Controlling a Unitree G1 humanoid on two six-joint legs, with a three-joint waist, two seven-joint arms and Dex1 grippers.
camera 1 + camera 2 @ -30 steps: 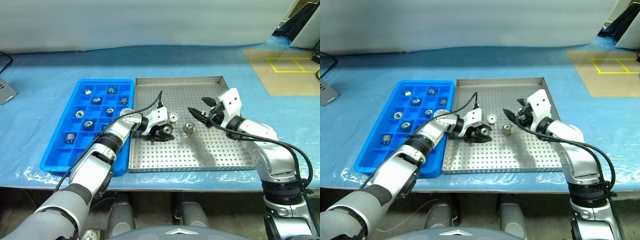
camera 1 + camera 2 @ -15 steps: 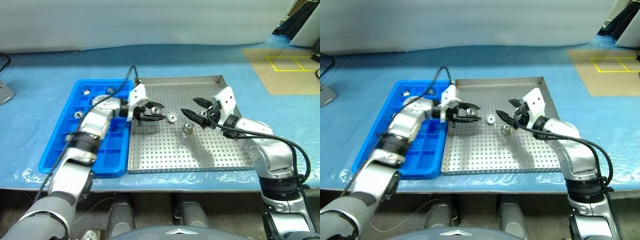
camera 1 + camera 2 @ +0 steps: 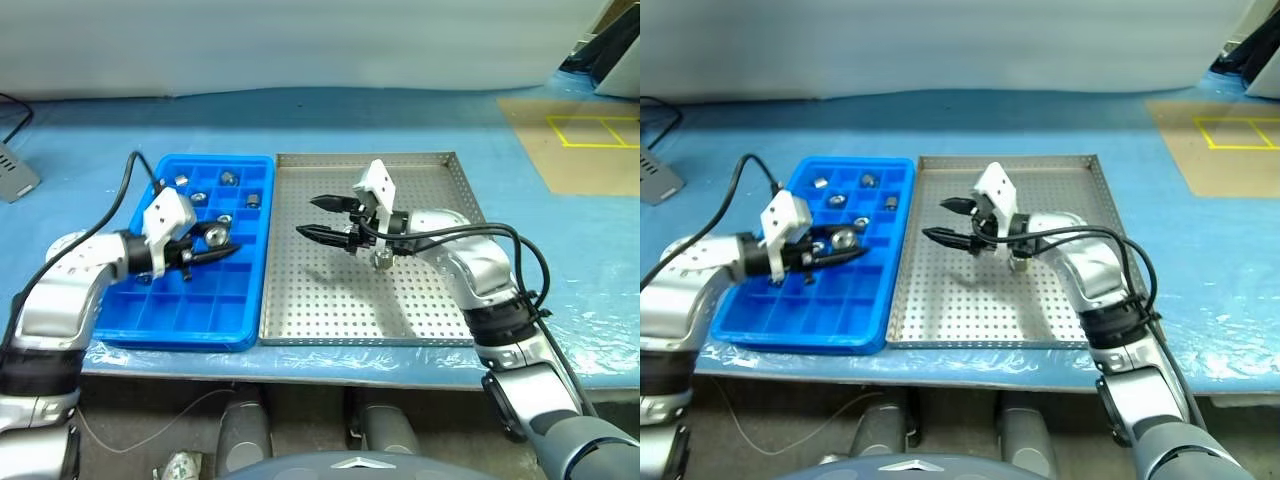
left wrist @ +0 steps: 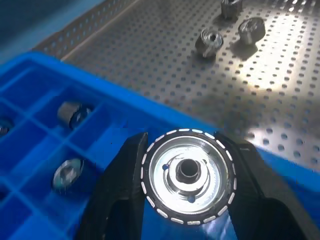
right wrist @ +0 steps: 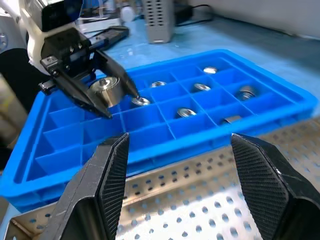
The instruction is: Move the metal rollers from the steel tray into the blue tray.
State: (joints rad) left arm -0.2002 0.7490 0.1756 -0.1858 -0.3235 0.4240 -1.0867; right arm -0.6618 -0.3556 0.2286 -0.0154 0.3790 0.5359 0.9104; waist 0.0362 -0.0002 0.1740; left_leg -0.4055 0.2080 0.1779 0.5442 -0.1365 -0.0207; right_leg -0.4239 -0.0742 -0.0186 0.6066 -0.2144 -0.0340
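My left gripper is shut on a metal roller, a shiny ring with a dark centre hole, and holds it above the middle compartments of the blue tray. The left wrist view shows that roller clamped between both black fingers. Several more rollers lie in the blue tray's far compartments. The steel tray lies to the right of the blue tray. On its perforated floor I see one roller beside another. My right gripper hangs open over the steel tray's left part, pointing at the blue tray.
Both trays rest on a table under a blue cover. A grey box with a black cable sits at the far left. To the far right, a brown mat carries yellow tape lines. The table's front edge runs just below the trays.
My left gripper has lifted a roller off the steel tray and carried it left over the blue tray. My right gripper has swung left across the steel tray and stayed open.
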